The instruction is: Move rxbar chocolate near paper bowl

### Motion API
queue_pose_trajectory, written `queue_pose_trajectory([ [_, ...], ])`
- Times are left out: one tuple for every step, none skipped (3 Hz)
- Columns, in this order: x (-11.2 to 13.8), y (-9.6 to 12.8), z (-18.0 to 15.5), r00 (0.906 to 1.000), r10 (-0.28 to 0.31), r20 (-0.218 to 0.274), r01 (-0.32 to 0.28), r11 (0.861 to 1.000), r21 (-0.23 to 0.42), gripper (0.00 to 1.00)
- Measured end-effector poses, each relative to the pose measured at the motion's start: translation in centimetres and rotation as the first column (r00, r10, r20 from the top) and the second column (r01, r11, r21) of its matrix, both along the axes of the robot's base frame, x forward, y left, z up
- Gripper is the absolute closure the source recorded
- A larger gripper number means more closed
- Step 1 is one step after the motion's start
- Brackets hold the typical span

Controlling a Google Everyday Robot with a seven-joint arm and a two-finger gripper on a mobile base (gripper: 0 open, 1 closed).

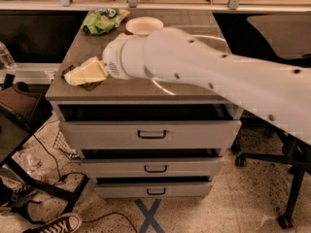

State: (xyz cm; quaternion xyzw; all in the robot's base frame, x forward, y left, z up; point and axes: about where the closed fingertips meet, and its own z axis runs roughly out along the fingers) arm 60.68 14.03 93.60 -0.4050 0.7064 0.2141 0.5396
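1. End effector (85,73) low at tabletop (80,50) near-left edge; spread or pinching, cannot tell.
2. Rxbar chocolate (90,85) beneath it, mostly covered.
3. Green snack bag (103,19) far left.
4. Paper bowl (144,25) just right of bag, well apart from bar.

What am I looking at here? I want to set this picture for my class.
The big white tube is a robot's arm, reaching in from the right. Its pale gripper sits low over a dark snack bar at the front left of a drawer cabinet's top. Whether it holds the bar cannot be told. At the back lie a white paper bowl and a green snack bag. The single camera looks down from the front.
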Motion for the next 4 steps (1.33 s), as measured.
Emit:
queue_pose_trajectory([
  [3.0,2.9,-1.9,0.9992,-0.019,0.035,0.019,1.0,0.002,0.0],
  [5.3,5.6,-4.1,0.9991,-0.019,0.038,0.018,1.0,0.014,0.0],
  [7.4,7.5,-6.8,0.9998,0.006,0.021,-0.007,0.999,0.032,0.0],
  [8.0,9.2,-8.8,0.998,0.062,0.008,-0.062,0.996,0.062,0.0],
])
